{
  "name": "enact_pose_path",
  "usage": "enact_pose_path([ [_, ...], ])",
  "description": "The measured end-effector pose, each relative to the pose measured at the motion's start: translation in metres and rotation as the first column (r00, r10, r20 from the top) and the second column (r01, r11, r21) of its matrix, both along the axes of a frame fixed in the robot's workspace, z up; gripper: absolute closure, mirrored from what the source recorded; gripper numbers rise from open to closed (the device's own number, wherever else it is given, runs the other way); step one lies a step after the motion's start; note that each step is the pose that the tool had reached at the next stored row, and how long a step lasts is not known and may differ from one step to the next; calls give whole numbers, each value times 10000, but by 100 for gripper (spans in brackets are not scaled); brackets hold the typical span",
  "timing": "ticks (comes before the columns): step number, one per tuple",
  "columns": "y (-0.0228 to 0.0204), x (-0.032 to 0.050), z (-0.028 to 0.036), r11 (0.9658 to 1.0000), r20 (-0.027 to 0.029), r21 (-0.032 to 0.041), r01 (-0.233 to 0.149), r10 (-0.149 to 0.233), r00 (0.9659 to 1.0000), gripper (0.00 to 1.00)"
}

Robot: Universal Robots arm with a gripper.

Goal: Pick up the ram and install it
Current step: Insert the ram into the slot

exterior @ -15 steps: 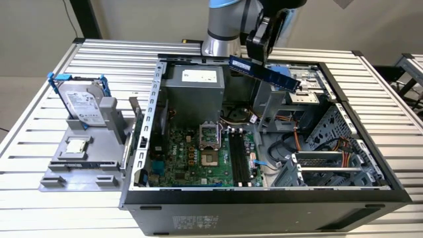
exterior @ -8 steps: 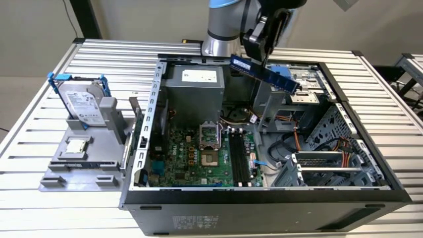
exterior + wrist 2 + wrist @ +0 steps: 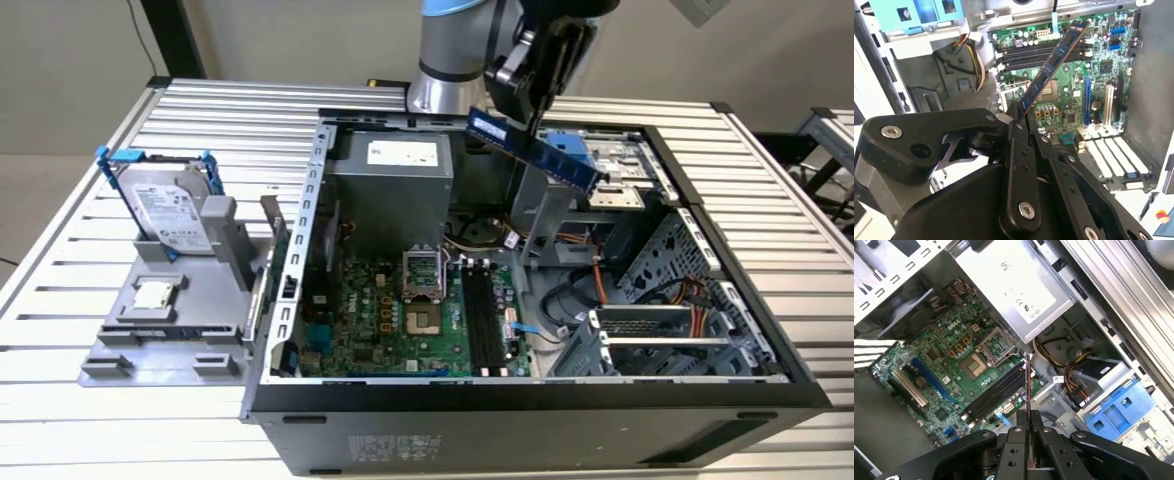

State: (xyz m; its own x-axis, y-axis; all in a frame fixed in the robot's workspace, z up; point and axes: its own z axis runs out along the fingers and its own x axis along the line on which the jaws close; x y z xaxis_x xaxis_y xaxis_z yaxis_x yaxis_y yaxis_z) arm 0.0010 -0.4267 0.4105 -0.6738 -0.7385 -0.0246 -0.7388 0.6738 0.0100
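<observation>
ram (image 3: 550, 160) | thin flat bluish stick | clamped in black gripper (image 3: 1027, 416) | over green motherboard (image 3: 400, 312)

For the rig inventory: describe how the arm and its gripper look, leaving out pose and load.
The arm is a silver-grey tube with a light blue joint cap. The gripper is matte black: flat linked bars, rounded housings, silver screw heads.

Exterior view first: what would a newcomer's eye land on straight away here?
The bluish ram, tilted in the black jaws, hangs above the open computer case. Below lies the green motherboard with its black slots. At the exterior view's left, a silver hard drive stands in a blue frame.
</observation>
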Motion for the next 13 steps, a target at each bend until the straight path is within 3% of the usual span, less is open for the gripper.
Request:
enact_pose_path([
  [7, -1, 0, 0, 9971, 0, 1, 765, -765, 9971, 100],
  [13, -3, 0, -1, 9897, 0, 1, 1428, -1428, 9897, 100],
])
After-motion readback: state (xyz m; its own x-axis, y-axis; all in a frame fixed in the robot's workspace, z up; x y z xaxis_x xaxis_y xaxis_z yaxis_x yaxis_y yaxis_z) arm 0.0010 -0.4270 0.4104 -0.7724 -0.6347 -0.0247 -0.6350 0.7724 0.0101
